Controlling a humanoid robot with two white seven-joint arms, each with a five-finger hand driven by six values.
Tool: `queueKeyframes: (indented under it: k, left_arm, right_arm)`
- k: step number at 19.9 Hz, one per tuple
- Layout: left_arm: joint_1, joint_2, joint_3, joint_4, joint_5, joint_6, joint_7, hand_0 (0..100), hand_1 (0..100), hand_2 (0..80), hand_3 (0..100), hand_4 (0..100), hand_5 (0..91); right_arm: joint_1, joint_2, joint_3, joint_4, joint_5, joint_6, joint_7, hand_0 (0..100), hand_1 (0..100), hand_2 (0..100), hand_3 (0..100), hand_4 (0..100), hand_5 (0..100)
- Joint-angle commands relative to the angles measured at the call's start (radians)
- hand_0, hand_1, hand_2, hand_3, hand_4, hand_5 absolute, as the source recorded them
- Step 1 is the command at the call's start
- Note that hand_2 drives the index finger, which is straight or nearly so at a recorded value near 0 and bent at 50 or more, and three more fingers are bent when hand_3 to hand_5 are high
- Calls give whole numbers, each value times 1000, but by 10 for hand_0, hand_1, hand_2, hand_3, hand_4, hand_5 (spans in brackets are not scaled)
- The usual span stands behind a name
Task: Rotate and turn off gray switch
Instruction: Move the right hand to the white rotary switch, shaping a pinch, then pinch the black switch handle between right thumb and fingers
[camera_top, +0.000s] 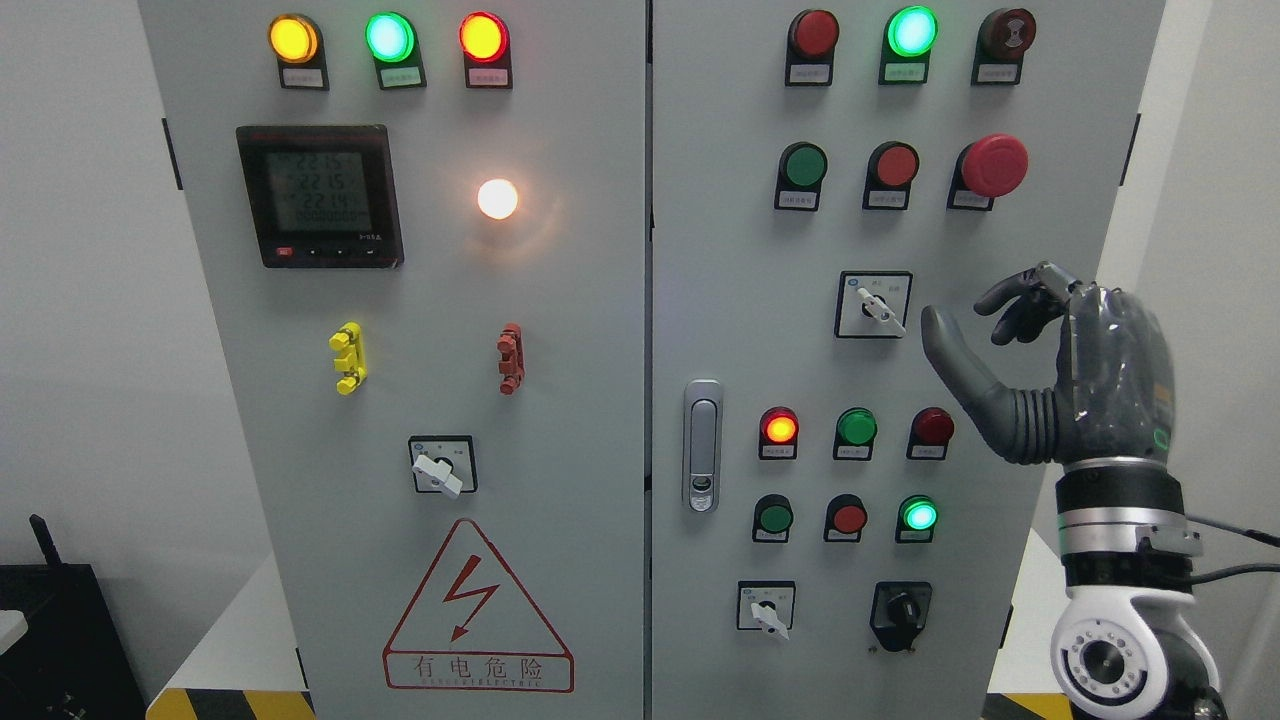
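A: Nearest to us, bottom right, the right hand (1050, 370) rises on its white and silver wrist, thumb stretched out to the left, fingers loosely curled above it, holding nothing.

B: Touching the panel?

A: Can't tell from here. The thumb tip sits just right of the gray switch (874, 305), a clear gap between them. That switch is in a black-framed square on the right door (720, 250), its lever pointing down and to the right.

B: And the surface itself?

A: A pale gray cabinet, two doors, seam down the middle, a chrome latch (703, 445) just right of the seam. Below the switch, two rows of round lamps and buttons, one lamp glowing orange-red (779, 428), one bright green (918, 514). Lower still, a second gray lever switch (767, 607) and a black knob (901, 610).

B: Left door?

A: A digital meter (319, 195) showing digits, a white lamp (497, 198) lit beside it, yellow (347, 358) and red (510, 358) clips, another lever switch (442, 466), and a red lightning warning triangle (478, 610).

B: The room?

A: Plain white walls either side, yellow-black hazard tape (230, 703) at the cabinet's foot, dark equipment (60, 640) low left.
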Motion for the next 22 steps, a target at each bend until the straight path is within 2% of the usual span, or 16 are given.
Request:
queueKeyframes:
  k: [1, 6, 16, 22]
  left_arm:
    - [1, 0, 32, 23, -8, 1, -1, 120, 389, 0, 0, 0, 0]
    - [0, 0, 32, 23, -8, 1, -1, 120, 389, 0, 0, 0, 0]
    - [0, 0, 32, 23, -8, 1, 1, 120, 389, 0, 0, 0, 0]
    - [1, 0, 32, 23, -8, 1, -1, 120, 389, 0, 0, 0, 0]
  right_arm:
    - [-6, 29, 41, 32, 28, 3, -2, 88, 294, 563, 783, 784, 991]
    - [-14, 45, 59, 44, 45, 18, -2, 84, 305, 566, 784, 785, 993]
    - [-43, 47, 71, 73, 45, 30, 1, 77, 403, 566, 788, 788, 993]
    - [-45, 47, 71, 86, 43, 30, 1, 72, 415, 566, 788, 789, 992]
